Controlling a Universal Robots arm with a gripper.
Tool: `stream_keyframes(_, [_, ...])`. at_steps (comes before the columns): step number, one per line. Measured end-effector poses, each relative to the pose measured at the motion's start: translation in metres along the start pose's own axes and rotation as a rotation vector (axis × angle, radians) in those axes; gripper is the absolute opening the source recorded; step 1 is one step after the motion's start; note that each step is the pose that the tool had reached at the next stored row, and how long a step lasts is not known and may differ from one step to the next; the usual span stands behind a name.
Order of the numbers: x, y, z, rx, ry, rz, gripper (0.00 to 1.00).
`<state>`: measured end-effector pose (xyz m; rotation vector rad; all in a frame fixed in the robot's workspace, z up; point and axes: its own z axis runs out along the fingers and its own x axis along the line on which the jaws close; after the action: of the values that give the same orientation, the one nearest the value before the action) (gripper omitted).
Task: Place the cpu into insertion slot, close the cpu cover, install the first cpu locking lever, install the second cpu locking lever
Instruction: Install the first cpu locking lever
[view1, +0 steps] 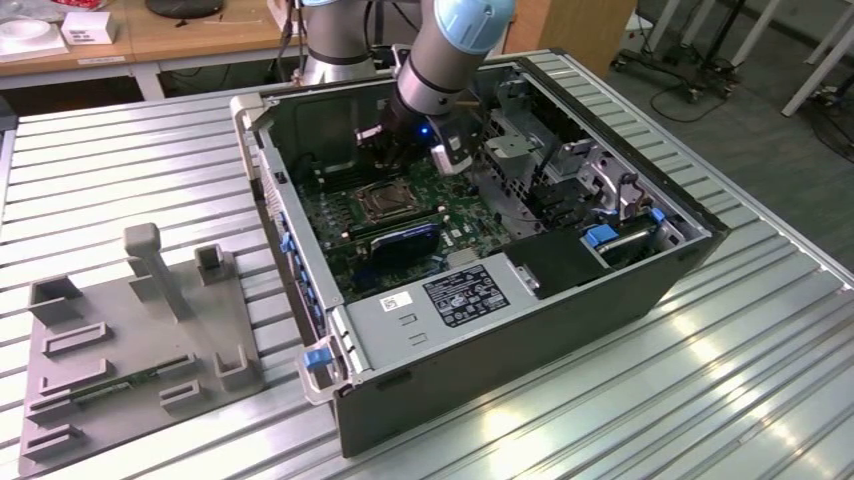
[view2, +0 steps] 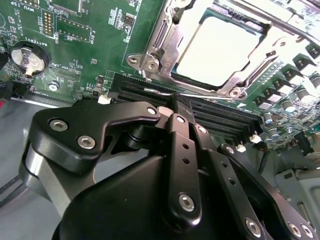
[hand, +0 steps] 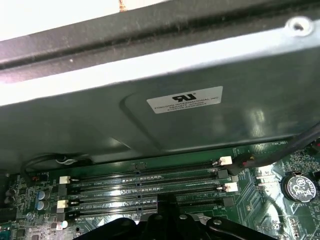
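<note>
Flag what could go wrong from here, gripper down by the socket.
1. The gripper sits close over the memory slots; a slip could scrape them or their white clips.
2. The thin silvery lever along the cpu cover edge looks springy; it might snap free.

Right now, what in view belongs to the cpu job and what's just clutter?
Job:
- cpu, sitting in the insertion slot
- cpu cover, down around the chip
- gripper, fingers together, just beside the socket over the memory slots

Clutter:
- grey fixture tray on the table
- coin battery
- white boxes on the desk
</note>
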<state>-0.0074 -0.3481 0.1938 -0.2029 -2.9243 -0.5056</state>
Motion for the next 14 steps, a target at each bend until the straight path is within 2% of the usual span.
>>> stream_keyframes(14, [-0.0001,-0.0011,-0.0006,0.0009,0.0000,0.000,0.11])
